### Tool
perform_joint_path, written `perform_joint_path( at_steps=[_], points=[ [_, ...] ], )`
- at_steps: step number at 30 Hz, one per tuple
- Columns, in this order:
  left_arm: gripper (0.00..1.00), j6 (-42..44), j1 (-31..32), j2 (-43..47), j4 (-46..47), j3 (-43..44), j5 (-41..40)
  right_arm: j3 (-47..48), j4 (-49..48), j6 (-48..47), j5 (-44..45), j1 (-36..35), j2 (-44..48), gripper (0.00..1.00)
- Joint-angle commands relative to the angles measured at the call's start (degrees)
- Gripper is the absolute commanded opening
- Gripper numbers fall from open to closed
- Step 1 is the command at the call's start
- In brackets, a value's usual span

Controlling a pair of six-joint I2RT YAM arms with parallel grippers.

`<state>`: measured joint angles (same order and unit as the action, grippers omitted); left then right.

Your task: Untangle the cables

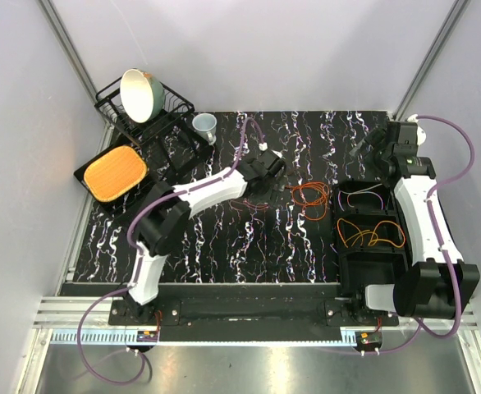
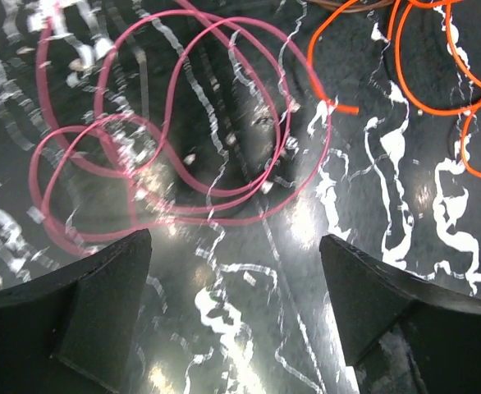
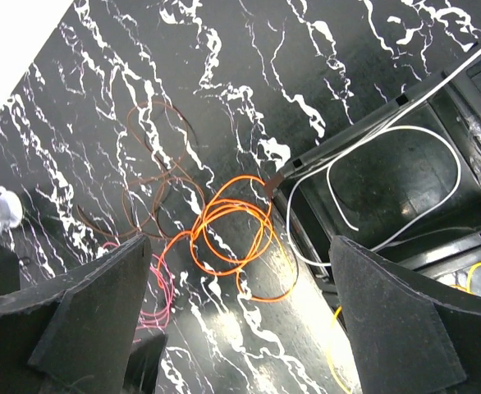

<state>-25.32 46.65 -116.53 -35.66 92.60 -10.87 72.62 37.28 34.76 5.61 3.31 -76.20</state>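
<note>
Pink cable under the left end effector
It gapes empty, likely to straddle a loop; right end effector hangs open above orange cable.

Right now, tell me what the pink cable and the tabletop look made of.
Pink cable: likely plastic-sheathed wire, smooth, slightly glossy; it lies in soft loose loops. Tabletop: black with white marble-like veining, glossy with lamp glare; probably printed laminate or film, though stone cannot be ruled out.
</note>
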Motion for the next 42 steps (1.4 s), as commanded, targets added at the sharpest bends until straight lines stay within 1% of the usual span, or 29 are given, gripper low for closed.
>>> perform_joint_path(
  at_steps=[1,5,11,16,20,23,27,30,32,34,36,40,41,42],
  points=[
    [0.85,3.34,0.10,-3.43,3.40,4.87,3.58,-1.08,0.25,-1.72,-1.21,-0.50,2.90,0.95],
    [0.84,4.49,0.10,-6.33,3.67,6.63,4.11,-1.08,0.52,-2.07,-1.56,-0.59,2.99,0.95],
    [0.77,5.98,0.37,-8.01,4.90,6.54,5.16,-0.81,0.60,-2.42,-2.18,-0.59,2.55,0.95],
    [0.74,7.21,0.63,-9.15,5.25,6.54,3.58,-1.08,0.69,-2.42,-2.27,-0.67,2.46,0.95],
    [0.69,7.13,0.72,-9.16,5.07,6.02,1.83,-1.08,0.60,-2.68,-2.27,-0.67,2.38,0.96],
    [0.69,8.09,1.51,-7.23,4.90,5.14,-0.89,-0.99,0.69,-2.77,-2.44,-0.67,2.20,0.95],
    [0.80,10.02,2.21,-5.64,1.31,6.02,-3.27,-0.99,0.60,-2.86,-2.44,-0.76,2.11,0.96],
    [0.81,11.26,2.21,-4.50,0.42,5.84,-3.36,-1.16,0.52,-2.86,-2.44,-0.76,2.02,0.95],
    [0.79,13.18,2.48,-4.49,0.50,5.84,-3.97,-1.25,0.43,-2.86,-2.53,-0.76,2.02,0.95],
    [0.76,14.59,3.70,-4.76,-0.02,6.28,-7.13,-1.34,0.43,-2.86,-2.71,-0.85,1.94,0.96],
    [0.75,17.05,5.11,-4.76,-0.20,6.54,-9.69,-1.43,0.34,-2.95,-2.53,-0.85,2.02,0.95],
    [0.74,18.02,5.38,-5.81,-0.29,7.77,-9.43,-1.69,0.25,-2.95,-2.44,-0.94,2.02,0.95],
    [0.70,18.55,5.38,-6.34,-0.29,8.21,-9.08,-1.69,0.17,-2.95,-2.62,-0.94,2.02,0.95],
    [0.68,18.90,5.46,-7.38,-0.29,8.65,-8.64,-1.78,0.16,-2.86,-2.79,-0.94,1.94,0.96]
  ],
)
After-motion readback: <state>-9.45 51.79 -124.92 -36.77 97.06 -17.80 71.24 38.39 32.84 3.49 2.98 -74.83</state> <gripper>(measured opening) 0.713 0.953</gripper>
